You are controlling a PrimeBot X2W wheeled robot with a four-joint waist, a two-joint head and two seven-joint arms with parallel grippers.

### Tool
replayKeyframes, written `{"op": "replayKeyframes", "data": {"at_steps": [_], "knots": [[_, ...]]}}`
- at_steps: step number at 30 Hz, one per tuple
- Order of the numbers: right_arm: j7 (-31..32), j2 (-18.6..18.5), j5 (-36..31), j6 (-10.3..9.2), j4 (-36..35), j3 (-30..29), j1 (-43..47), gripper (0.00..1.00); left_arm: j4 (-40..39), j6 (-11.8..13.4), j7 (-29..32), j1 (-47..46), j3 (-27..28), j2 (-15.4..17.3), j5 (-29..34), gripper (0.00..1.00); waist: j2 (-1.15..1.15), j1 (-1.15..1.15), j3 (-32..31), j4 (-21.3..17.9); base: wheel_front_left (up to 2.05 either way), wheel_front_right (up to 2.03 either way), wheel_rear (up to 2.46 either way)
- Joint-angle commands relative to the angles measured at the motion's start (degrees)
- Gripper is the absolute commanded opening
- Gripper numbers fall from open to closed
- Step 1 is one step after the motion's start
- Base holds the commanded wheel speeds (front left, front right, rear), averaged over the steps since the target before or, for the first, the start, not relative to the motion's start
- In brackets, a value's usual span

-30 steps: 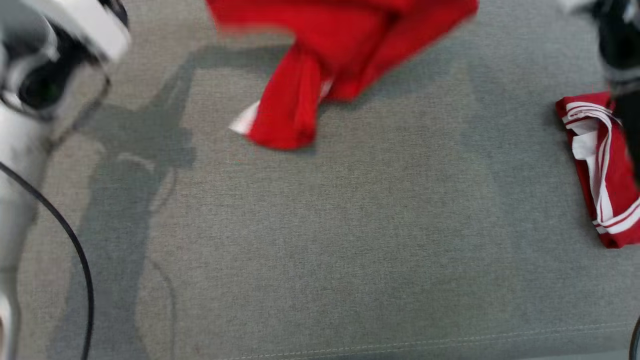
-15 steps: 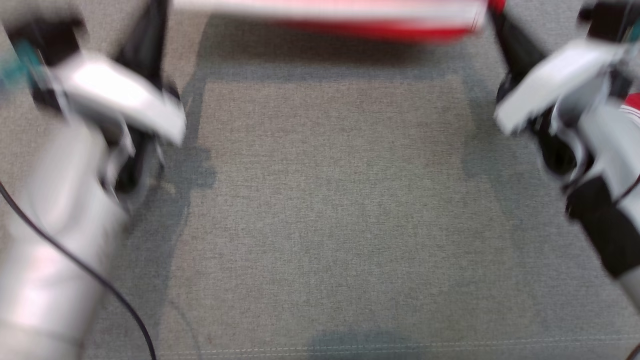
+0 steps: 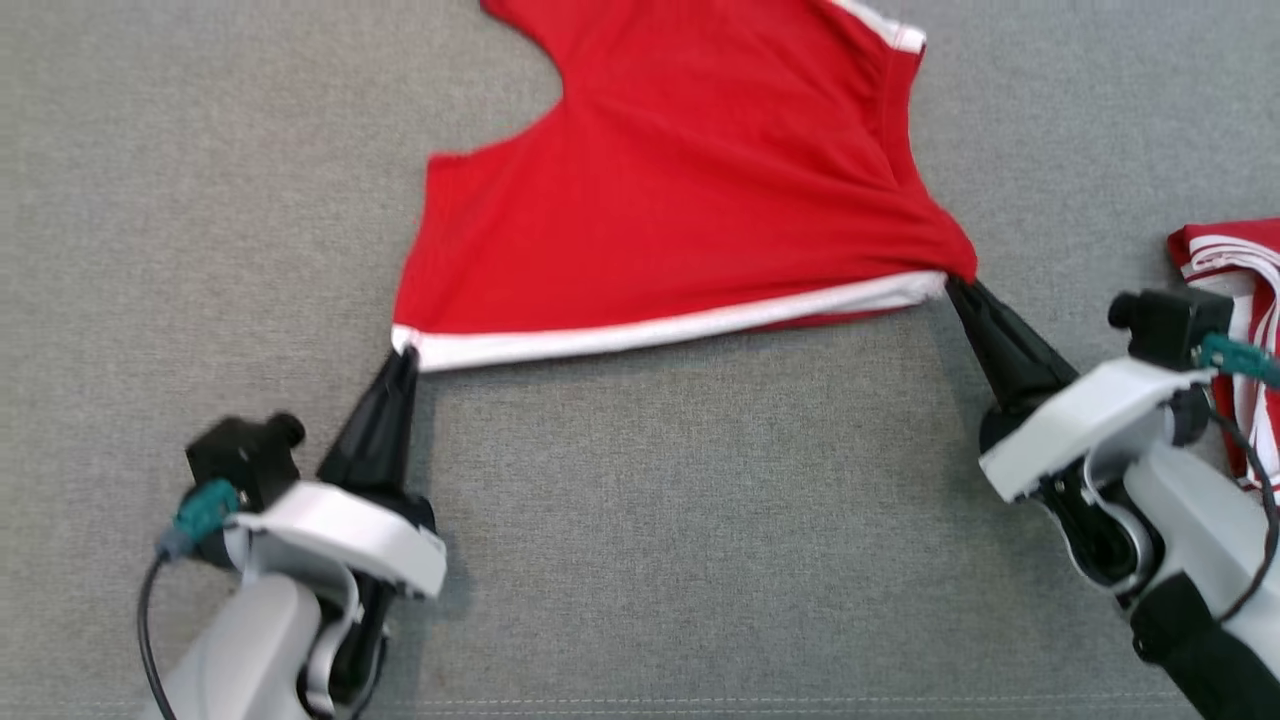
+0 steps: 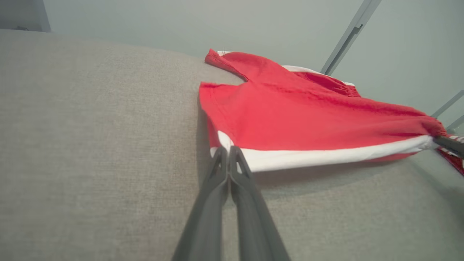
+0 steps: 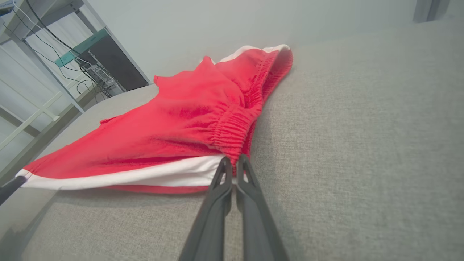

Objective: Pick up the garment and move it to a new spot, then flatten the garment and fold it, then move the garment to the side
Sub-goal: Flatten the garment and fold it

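A pair of red shorts (image 3: 680, 200) is spread out on a worktop (image 3: 700, 520) covered in grey cloth. The shorts are seen in the far middle part of the head view, and their top runs off the upper edge of it. A white band (image 3: 680, 325) runs along the near edge of the shorts, and this edge is pulled straight between the two pincers.

The left pincer (image 3: 402, 358) is shut tight on the near left corner of the shorts, right at the end of the white band. The right pincer (image 3: 955, 285) is shut tight on the near right corner, where the white band meets the stretchy waistband (image 5: 235, 127). The cloth is bunched into folds at that right corner.

In both wrist views the held edge is seen lifted a little off the worktop, with a shadow under it. The rest of the shorts is laid on the grey cloth beyond the pincers.

A second piece of clothing (image 3: 1225, 300), red with white stripes and folded up, is seen at the far right of the worktop, just beside the right arm. It is well apart from the shorts.
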Motion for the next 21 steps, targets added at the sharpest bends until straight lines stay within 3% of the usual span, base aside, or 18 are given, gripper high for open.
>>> {"op": "replayKeyframes", "data": {"at_steps": [1,9,19,21], "knots": [[-0.8,-0.7,-3.0,0.00,-2.5,-2.9,4.8,0.00,-3.4,1.5,-0.7,2.2,1.7,2.0,0.6,0.00,0.00,0.00,-1.8,0.6,0.00,0.00,0.00],[-0.9,3.8,-14.2,0.00,-7.3,-14.7,21.2,0.00,-9.9,5.0,1.4,11.1,-0.2,1.8,-0.1,0.00,0.00,0.00,-5.7,2.3,0.00,0.00,0.00],[-0.3,8.0,-22.6,0.00,-9.8,-21.2,30.7,0.00,-10.9,5.9,3.0,15.1,-0.8,1.5,-2.1,0.00,0.00,0.00,-8.1,2.6,0.00,0.00,0.00],[0.6,8.6,-23.2,0.00,-9.9,-21.3,31.2,0.36,-9.9,5.5,3.7,15.3,-0.9,1.2,-3.0,0.00,0.00,0.00,-8.2,2.6,0.00,0.00,0.00]]}}
